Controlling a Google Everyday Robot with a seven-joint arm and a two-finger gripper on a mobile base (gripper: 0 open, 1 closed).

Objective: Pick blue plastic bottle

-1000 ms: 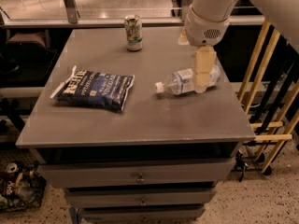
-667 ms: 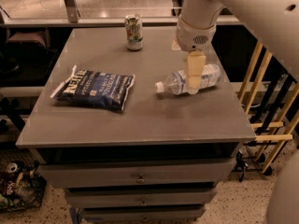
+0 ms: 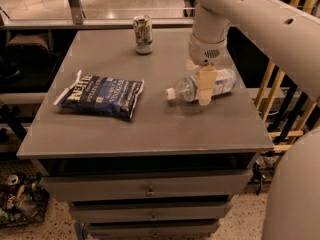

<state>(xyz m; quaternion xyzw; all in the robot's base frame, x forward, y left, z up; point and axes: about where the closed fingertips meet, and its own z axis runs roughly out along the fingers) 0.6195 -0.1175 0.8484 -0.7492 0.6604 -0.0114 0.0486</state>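
The blue plastic bottle [image 3: 224, 81] lies on its side on the right part of the grey table top [image 3: 150, 129], white cap pointing left. My gripper [image 3: 204, 90] hangs down from the white arm directly over the bottle's middle, at bottle height, and its front part covers the middle of the bottle. The bottle still rests on the table.
A green-and-white soda can [image 3: 143, 34] stands at the back centre. A dark blue chip bag [image 3: 100, 96] lies on the left part of the table. Drawers [image 3: 150, 189] sit below the top. Wooden rails [image 3: 280, 94] stand to the right. Floor clutter [image 3: 17, 199] is at bottom left.
My gripper has moved left and down, from the bottle's right end to its middle. The bottle, can and bag have not moved.
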